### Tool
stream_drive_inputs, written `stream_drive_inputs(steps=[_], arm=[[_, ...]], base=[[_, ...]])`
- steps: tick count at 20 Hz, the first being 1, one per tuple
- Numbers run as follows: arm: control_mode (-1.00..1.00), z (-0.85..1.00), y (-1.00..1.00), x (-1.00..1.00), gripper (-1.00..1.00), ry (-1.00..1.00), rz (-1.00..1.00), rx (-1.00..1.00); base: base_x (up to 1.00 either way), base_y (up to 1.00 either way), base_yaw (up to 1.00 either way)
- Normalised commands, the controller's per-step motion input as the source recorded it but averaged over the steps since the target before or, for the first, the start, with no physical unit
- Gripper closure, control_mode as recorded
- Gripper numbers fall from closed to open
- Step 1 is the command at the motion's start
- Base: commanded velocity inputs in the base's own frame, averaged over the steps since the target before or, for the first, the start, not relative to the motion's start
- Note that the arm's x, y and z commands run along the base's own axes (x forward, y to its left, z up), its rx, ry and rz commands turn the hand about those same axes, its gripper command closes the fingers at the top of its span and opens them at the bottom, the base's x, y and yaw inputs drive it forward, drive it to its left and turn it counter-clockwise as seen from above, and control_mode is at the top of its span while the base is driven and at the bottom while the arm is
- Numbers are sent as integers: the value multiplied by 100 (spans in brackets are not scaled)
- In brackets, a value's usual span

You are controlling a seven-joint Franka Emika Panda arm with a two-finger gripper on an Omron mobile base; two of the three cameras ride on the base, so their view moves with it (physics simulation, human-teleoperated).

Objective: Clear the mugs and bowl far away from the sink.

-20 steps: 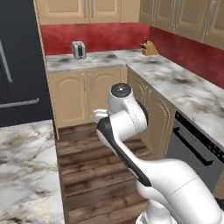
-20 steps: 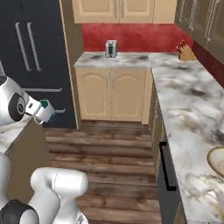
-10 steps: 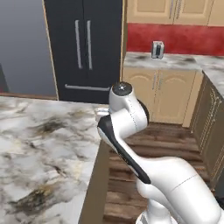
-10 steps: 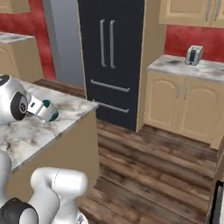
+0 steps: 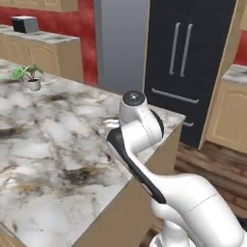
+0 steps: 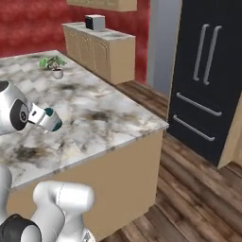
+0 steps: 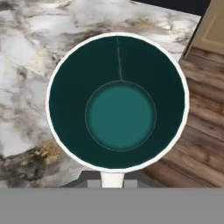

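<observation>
Swung round with the base, both base views have left the corner cabinets of a second ago and now look over a marble island table (image 5: pixel 58 144), with the black fridge (image 6: pixel 208 71) beyond; that is the camera travelling, while the dark teal mug (image 6: pixel 48 119) has stayed at the end of the hand (image 6: pixel 41 117) throughout. Its fingers are pressed together on the mug, which sits directly in front of the hand and just above the table's edge, the wooden floor (image 7: pixel 201 131) off to one side below it.

Seen along the hand, the mug (image 7: pixel 118 101) turns its open mouth toward the camera, so its long axis lies in line with the hand and roughly level, its base pointing away. Where exactly the fingers bite is hidden behind the mug.

It looks like rigid glazed ware: light, stiff, smooth enough to slip and likely to chip if dropped. Rim or handle seems the surest hold, and I judge it wants tipping upright before release
</observation>
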Motion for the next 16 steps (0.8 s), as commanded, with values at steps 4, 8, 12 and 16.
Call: stream_drive_inputs(steps=[4, 8, 12, 16], arm=[[100, 0, 0, 0, 100, 0, 0, 0], [100, 0, 0, 0, 100, 0, 0, 0], [100, 0, 0, 0, 100, 0, 0, 0], [-100, -36, 0, 38, 100, 20, 34, 0]], base=[[6, 0, 73], [27, 0, 64], [21, 0, 59], [6, 0, 14]])
